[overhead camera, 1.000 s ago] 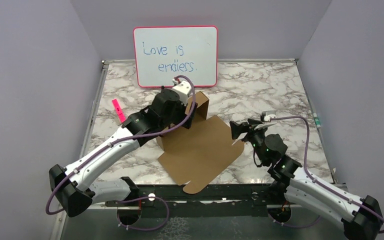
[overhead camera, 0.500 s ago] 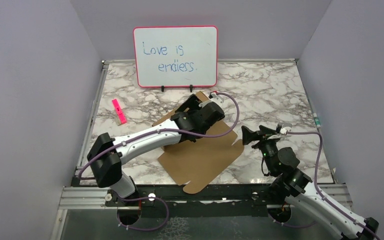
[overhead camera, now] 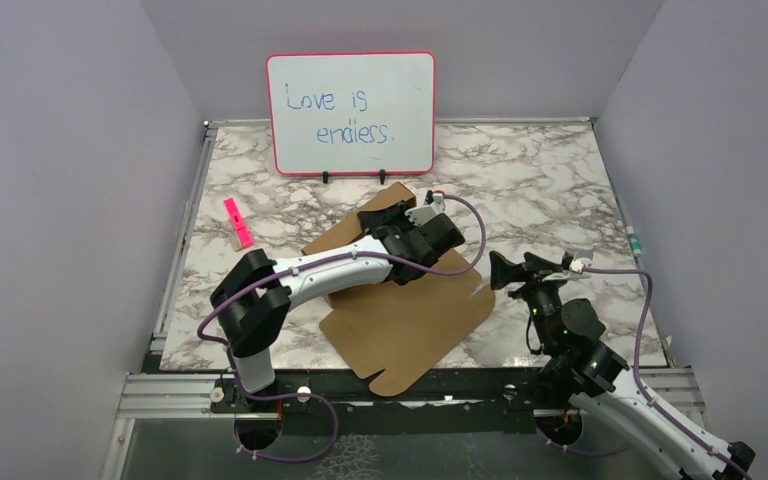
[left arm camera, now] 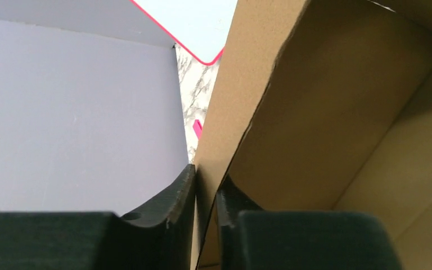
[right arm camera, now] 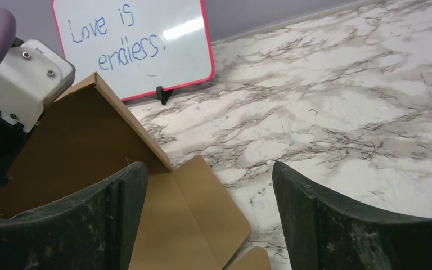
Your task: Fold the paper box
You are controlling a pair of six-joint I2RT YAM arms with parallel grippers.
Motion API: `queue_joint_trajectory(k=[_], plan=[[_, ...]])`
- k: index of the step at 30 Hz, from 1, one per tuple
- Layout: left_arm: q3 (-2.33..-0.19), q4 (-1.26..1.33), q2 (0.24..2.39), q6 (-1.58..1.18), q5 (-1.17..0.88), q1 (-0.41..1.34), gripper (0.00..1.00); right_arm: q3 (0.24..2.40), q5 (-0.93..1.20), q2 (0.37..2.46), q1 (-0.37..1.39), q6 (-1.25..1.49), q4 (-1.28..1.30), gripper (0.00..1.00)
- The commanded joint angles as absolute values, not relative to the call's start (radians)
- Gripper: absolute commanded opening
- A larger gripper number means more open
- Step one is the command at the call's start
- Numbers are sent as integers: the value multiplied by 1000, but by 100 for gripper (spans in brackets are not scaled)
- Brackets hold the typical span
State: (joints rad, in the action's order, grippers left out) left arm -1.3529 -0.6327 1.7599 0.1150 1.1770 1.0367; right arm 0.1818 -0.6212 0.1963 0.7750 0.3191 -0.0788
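- Step in hand, as I judge it: standing up a wall at the far end of the box [overhead camera: 400, 320].
- The left gripper [left arm camera: 206, 175] is clamped on that raised panel, with the card's edge caught between its fingers.
- The right gripper [right arm camera: 207, 169] has its fingers well apart and holds nothing. It hovers just right of the sheet's right corner.
- The box lies mid-table [overhead camera: 540, 180], nearer than the whiteboard [overhead camera: 351, 113]. Most of it is flat, and only the far part is lifted and tilted.
- It sits skewed, with one corner pointing right and a rounded tab pointing near. Its long axis seems to run near to far, leaning a little left at the far end.
- Next, probably: swing the panel about its crease to upright. The right gripper may need to press down the flat part so the sheet neither slides nor lifts.
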Motion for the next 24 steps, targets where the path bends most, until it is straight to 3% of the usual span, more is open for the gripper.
queue_joint_trajectory(k=[1, 10, 17, 24], plan=[[-1391, -639, 1764, 124, 1241, 1045, 13, 172, -649, 172, 772, 334, -52, 85], [-1432, -701, 1703, 66, 1106, 949, 7, 323, -540, 198, 772, 331, 81, 85], [-1407, -756, 1679, -147, 615, 716, 7, 664, -454, 339, 772, 350, 337, 85], [-1293, -742, 1680, -340, 376, 582, 7, 932, -352, 549, 772, 365, 614, 85]])
